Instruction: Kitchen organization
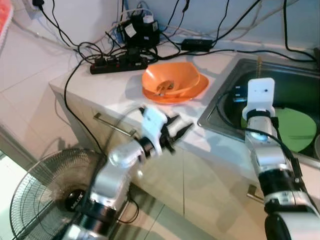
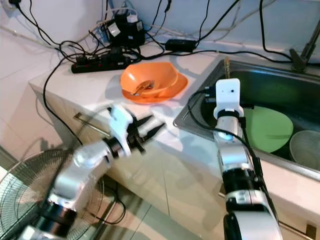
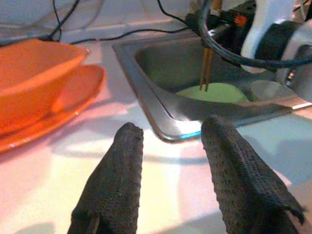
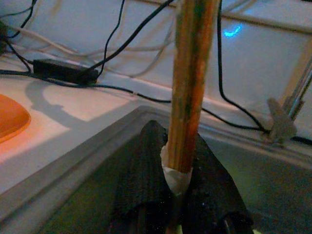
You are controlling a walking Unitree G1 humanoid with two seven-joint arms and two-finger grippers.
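Two grippers at work over a white kitchen counter [image 1: 115,90], listed in turn

Right gripper [image 4: 178,195]: fingers closed on a pair of wooden chopsticks [image 4: 190,83], held upright over the steel sink [image 2: 200,107]; their tips show above the wrist in the right eye view. A green plate [image 2: 267,127] lies in the sink below, with a grey bowl [image 2: 305,145] beside it.

Left gripper [image 1: 175,132]: fingers spread apart and holding nothing, hovering just over the counter's front edge, between the orange dishes and the sink.

Orange bowl [image 1: 172,77]: sits on an orange plate [image 1: 200,87] on the counter, something small and brownish inside, too unclear to name.

Also present: black power strip [image 1: 117,64] and a tangle of cables against the wall; a floor fan [image 1: 45,190] below the counter.

Step in hand, as I judge it: chopsticks lifted from the sink area, awaiting a place. Next move likely calls for carrying them clear of the sink rim without tilting, or the free left gripper reaching for the orange bowl
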